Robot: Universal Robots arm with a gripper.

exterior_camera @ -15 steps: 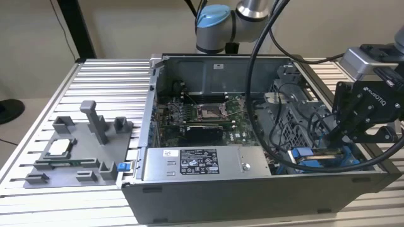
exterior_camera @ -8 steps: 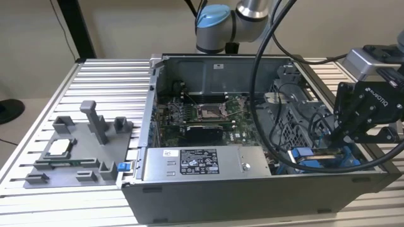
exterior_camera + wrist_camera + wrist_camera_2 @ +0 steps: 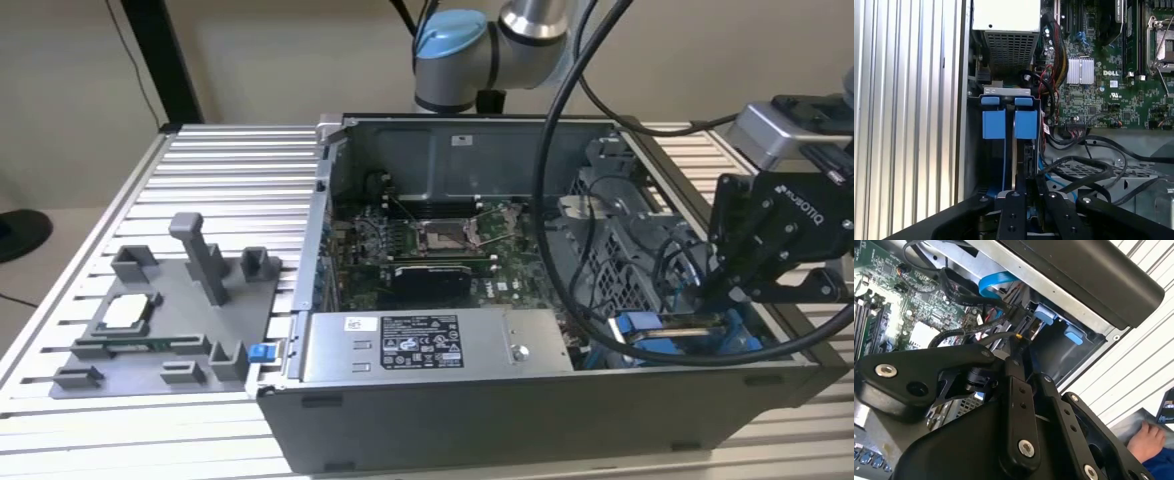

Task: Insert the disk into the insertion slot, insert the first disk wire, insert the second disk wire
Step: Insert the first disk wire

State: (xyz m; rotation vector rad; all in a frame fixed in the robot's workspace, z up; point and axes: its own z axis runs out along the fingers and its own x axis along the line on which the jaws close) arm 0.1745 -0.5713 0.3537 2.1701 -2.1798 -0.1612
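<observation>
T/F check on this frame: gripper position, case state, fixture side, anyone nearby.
1. The gripper is down inside the case, by the blue-tabbed insertion slot. True.
2. A panel closes the case. False: it is open, and the motherboard shows.
3. The grey fixture sits at the exterior view's right of the case. False: at its left.
4. A person's hand is in the second wrist view. True.

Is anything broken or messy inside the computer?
Nothing looks broken or spilled. The only untidy bit is the loose black cables, which sprawl over the grey cage beside the blue insertion slot, right where the robot's hand sits.
</observation>
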